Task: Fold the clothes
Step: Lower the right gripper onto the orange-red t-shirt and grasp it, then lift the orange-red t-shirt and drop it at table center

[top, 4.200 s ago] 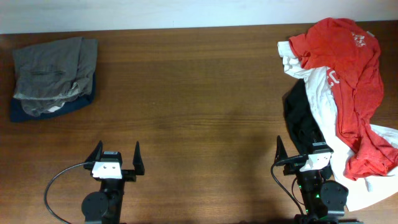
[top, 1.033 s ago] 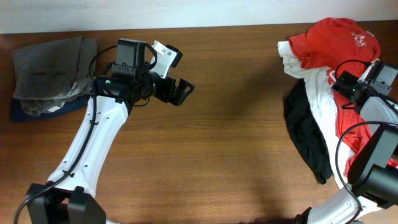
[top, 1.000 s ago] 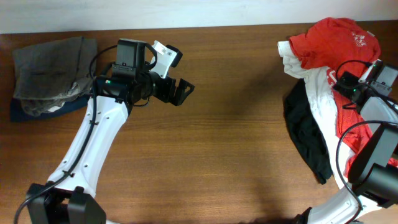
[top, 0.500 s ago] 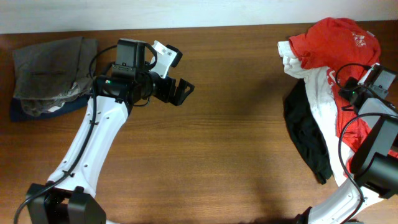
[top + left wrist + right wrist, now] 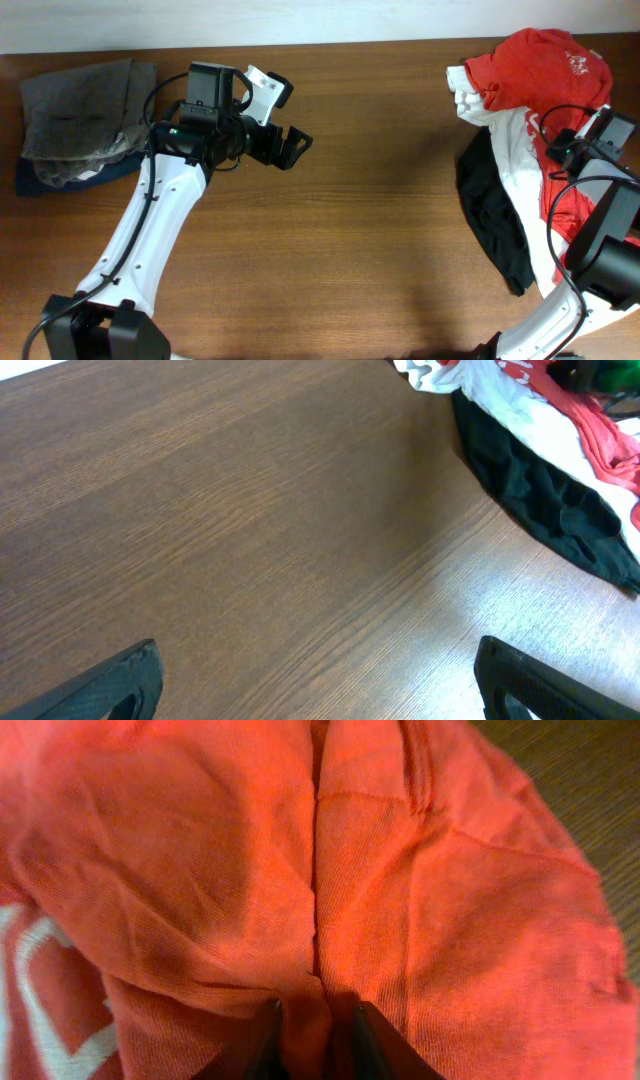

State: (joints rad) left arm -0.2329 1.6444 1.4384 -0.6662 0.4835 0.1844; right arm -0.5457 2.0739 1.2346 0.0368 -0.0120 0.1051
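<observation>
A heap of clothes lies at the table's right edge: a red shirt (image 5: 545, 70) on top, a white shirt (image 5: 515, 140) under it, and a black garment (image 5: 490, 215) at its left side. My right gripper (image 5: 572, 140) is pressed down into the heap. In the right wrist view its fingers (image 5: 315, 1025) pinch a raised fold of the red shirt (image 5: 200, 850), which fills that view. My left gripper (image 5: 280, 120) hangs open above bare wood at the upper left, far from the heap. Its fingertips (image 5: 320, 690) stand wide apart with nothing between them.
A folded grey garment (image 5: 85, 105) rests on a blue one (image 5: 60, 180) at the far left of the table. The left wrist view shows the black garment (image 5: 545, 495) and the white shirt (image 5: 480, 390) at its upper right. Brown wooden tabletop (image 5: 380, 230) lies between the arms.
My right gripper has closed its fingers onto a fold of the red shirt and come down into the heap. The left arm has risen and reached forward, still open.
</observation>
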